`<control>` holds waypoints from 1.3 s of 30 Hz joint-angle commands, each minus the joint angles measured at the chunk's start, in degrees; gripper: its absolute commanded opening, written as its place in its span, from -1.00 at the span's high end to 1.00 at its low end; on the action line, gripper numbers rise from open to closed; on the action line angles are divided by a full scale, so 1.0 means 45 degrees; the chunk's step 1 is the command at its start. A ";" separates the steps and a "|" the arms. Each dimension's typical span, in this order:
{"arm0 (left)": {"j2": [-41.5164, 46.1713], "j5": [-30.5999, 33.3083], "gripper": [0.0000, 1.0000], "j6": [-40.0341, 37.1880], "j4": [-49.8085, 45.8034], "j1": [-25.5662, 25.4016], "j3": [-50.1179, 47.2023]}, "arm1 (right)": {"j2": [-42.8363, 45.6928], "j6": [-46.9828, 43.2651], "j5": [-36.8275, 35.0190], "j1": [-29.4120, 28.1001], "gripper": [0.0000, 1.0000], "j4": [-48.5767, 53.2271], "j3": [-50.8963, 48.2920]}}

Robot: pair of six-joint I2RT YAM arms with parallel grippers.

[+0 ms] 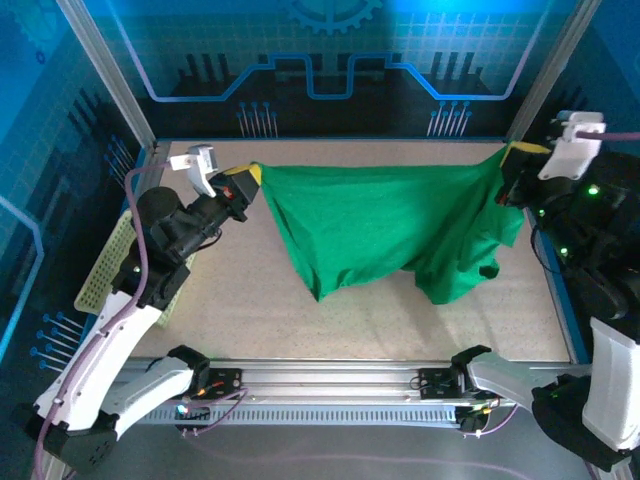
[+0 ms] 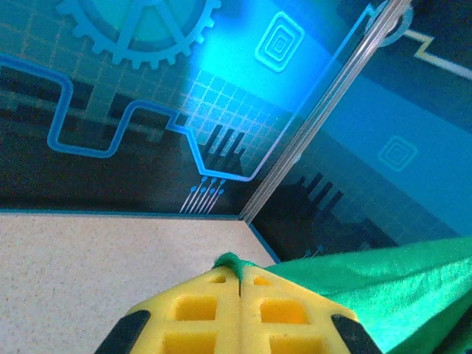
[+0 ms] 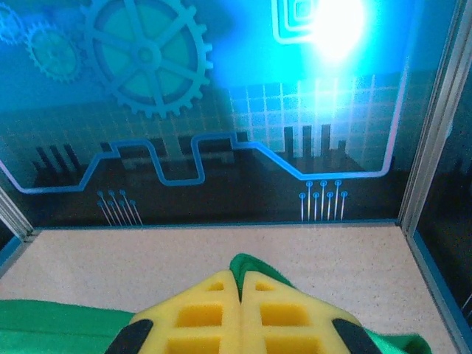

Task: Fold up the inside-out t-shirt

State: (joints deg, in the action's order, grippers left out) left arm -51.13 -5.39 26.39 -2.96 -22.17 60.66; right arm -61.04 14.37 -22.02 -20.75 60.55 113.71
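Note:
The inside-out t-shirt (image 1: pixel 390 225), plain bright green, hangs stretched across the back half of the table, its lower edge drooping in folds toward the middle. My left gripper (image 1: pixel 250 180) is shut on its left upper corner, and my right gripper (image 1: pixel 512 160) is shut on its right upper corner. In the left wrist view, a tuft of green cloth (image 2: pixel 230 260) pokes out between the yellow fingers (image 2: pixel 199 302), and the shirt (image 2: pixel 398 287) runs off to the right. In the right wrist view, green cloth (image 3: pixel 254 265) sticks out from the closed yellow fingers (image 3: pixel 280 310).
A pale yellow-green perforated basket (image 1: pixel 112 262) lies at the table's left edge, partly under the left arm. The speckled table (image 1: pixel 380 320) is bare in front of the shirt. Blue printed walls and metal posts (image 1: pixel 110 70) close in the back and sides.

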 commanded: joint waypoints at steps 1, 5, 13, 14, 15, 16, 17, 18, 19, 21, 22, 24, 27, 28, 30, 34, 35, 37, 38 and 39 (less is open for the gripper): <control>-0.0590 0.0402 1.00 -0.0311 -0.0931 0.0228 -0.0531 | 0.0313 0.0281 0.0437 0.0184 1.00 -0.0856 -0.2720; -0.1986 0.0572 1.00 -0.0028 -0.1562 0.0499 -0.0983 | 0.0614 0.0718 0.0510 0.0501 1.00 -0.1901 -0.6006; -0.3263 -0.0481 1.00 0.1201 -0.1504 0.1716 -0.1592 | 0.0248 0.0893 0.2125 0.2350 1.00 -0.2512 -0.7233; -0.3001 -0.0547 1.00 0.1313 -0.1275 0.1832 -0.1694 | 0.0229 0.0834 0.2288 0.2532 1.00 -0.2382 -0.6939; -0.2709 -0.0613 1.00 0.1378 -0.1026 0.1927 -0.1794 | 0.0223 0.0731 0.2405 0.2627 1.00 -0.2249 -0.6570; -0.2371 -0.0589 1.00 0.1392 -0.0834 0.1982 -0.1830 | 0.0204 0.0622 0.2458 0.2688 1.00 -0.2109 -0.6173; -0.2086 -0.0563 1.00 0.1388 -0.0777 0.2014 -0.1778 | 0.0188 0.0528 0.2467 0.2723 1.00 -0.1974 -0.5814; -0.1777 -0.0613 1.00 0.1367 -0.0641 0.2037 -0.1711 | 0.0195 0.0439 0.2502 0.2745 1.00 -0.1797 -0.5379; -0.1460 -0.0664 1.00 0.1328 -0.0517 0.2037 -0.1605 | 0.0214 0.0357 0.2535 0.2746 1.00 -0.1630 -0.4951; -0.0904 -0.0781 1.00 0.1291 -0.0333 0.2037 -0.1395 | 0.0278 0.0273 0.2604 0.2767 1.00 -0.1328 -0.4134; -0.0666 -0.0892 1.00 0.1270 -0.0244 0.2044 -0.1235 | 0.0352 0.0230 0.2660 0.2759 1.00 -0.1226 -0.3716; -0.0336 -0.1171 1.00 0.1216 -0.0235 0.2041 -0.0821 | 0.0436 0.0217 0.2697 0.2774 1.00 -0.0936 -0.2827; 0.0079 -0.1923 1.00 0.1264 -0.0034 0.2037 -0.0328 | 0.0587 0.0222 0.3023 0.2767 1.00 -0.0497 -0.1513; 0.0283 -0.2083 1.00 0.1312 0.0007 0.2039 -0.0208 | 0.0677 0.0243 0.3129 0.2768 1.00 -0.0383 -0.1104; 0.0738 -0.2307 1.00 0.1323 0.0148 0.2050 -0.0129 | 0.0856 0.0228 0.3308 0.2758 1.00 -0.0222 -0.0363; 0.1631 -0.2768 1.00 0.1269 0.0166 0.2047 0.0154 | 0.1230 0.0147 0.3693 0.2756 1.00 0.0027 0.0941; 0.1777 -0.2859 1.00 0.1265 0.0146 0.2037 0.0251 | 0.1282 0.0127 0.3809 0.2766 1.00 0.0085 0.1249; 0.1982 -0.2982 1.00 0.1302 0.0020 0.2037 0.0535 | 0.1342 0.0145 0.4163 0.2764 1.00 0.0157 0.1795; 0.2013 -0.2968 1.00 0.1303 -0.0102 0.2037 0.0694 | 0.1337 0.0165 0.4342 0.2754 1.00 0.0142 0.1961; 0.2014 -0.2930 1.00 0.1296 -0.0222 0.2037 0.0863 | 0.1330 0.0195 0.4502 0.2768 1.00 0.0084 0.2032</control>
State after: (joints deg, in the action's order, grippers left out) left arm -42.89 -17.15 31.59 -4.21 -13.54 61.54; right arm -54.98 15.97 -4.25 -9.19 60.86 120.97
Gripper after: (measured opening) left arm 0.052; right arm 0.064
